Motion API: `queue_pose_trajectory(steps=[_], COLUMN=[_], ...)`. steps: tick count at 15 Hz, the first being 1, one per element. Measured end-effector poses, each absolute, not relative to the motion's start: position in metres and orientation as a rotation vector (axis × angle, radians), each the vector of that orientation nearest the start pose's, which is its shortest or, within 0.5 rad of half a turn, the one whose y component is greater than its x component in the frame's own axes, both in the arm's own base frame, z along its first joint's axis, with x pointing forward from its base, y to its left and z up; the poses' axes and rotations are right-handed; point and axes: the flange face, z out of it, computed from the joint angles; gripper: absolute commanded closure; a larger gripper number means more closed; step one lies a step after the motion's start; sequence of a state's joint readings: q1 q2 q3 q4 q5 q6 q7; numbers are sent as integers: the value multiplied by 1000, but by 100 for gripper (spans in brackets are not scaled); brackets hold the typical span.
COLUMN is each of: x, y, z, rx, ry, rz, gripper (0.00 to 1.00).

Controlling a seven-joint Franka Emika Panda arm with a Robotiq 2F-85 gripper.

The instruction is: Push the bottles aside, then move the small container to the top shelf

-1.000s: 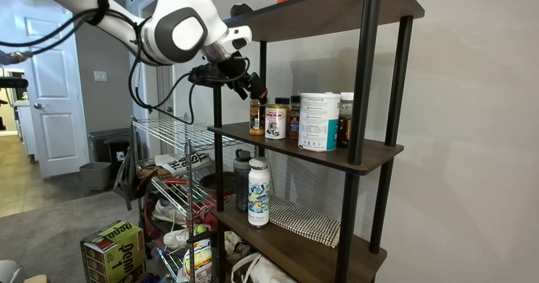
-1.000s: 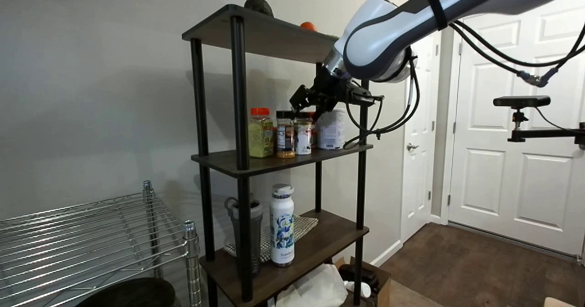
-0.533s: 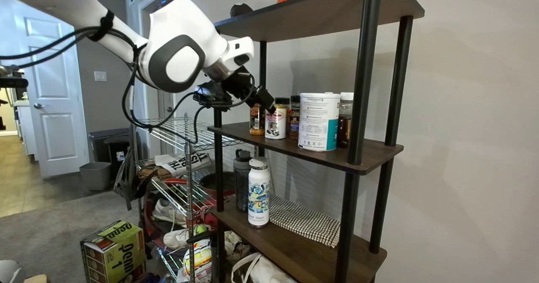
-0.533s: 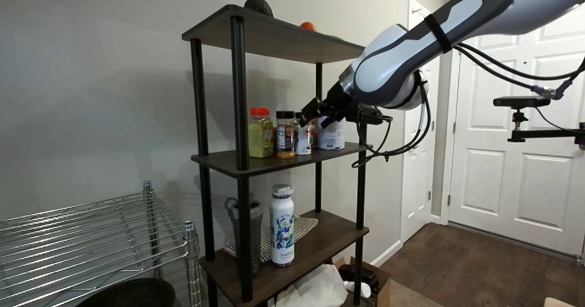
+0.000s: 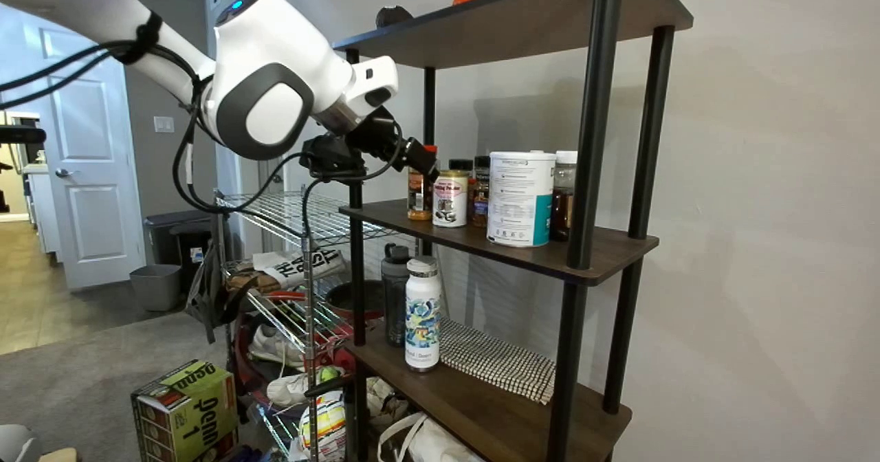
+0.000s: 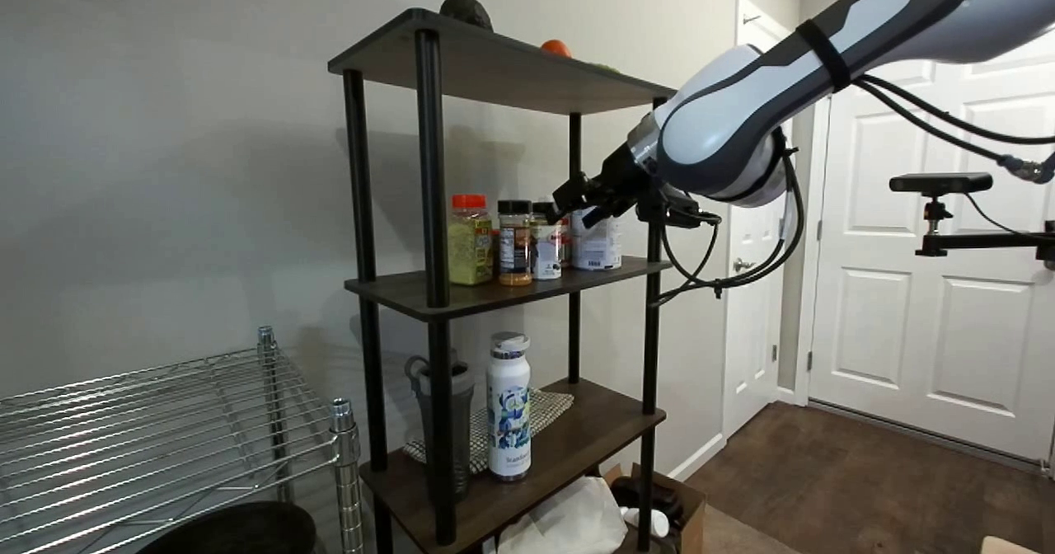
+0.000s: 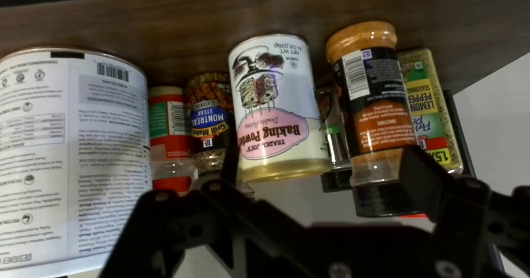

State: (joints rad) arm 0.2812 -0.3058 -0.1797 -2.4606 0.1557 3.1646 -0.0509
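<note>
Two bottles (image 7: 374, 100) are awaiting the push, I'm judging: gripper (image 7: 322, 158) gaping wide, holding nothing (contact hard to tell), next move needing a gentle sideways sweep.

The can (image 7: 279, 104) says Trader Joe's Baking Powder (upside down in the wrist view, btw). Spice bottle (image 7: 209, 116) says Montreal Steak, yellowish jar (image 7: 428, 108) Lemon Pepper, box (image 5: 189, 410) penn.

Top shelf (image 5: 529, 25) is dk brn, posts (image 5: 593, 139) blk; spice bottle (image 7: 374, 104) blk/orange; can (image 7: 275, 108) wht w/ pink oval; cloth (image 5: 496, 362) in blk/cream check.
</note>
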Motion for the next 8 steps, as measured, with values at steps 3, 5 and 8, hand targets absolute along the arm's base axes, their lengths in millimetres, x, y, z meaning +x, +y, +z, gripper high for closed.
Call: queue_pose_trajectory(steps=[3,5,8], x=[479,477,476], y=[21,19,24], z=[526,521,517], rx=[-2628,-2633,-2638], ry=[56,59,39], rz=[-1417,-1403,-1390], gripper=[51,64,84])
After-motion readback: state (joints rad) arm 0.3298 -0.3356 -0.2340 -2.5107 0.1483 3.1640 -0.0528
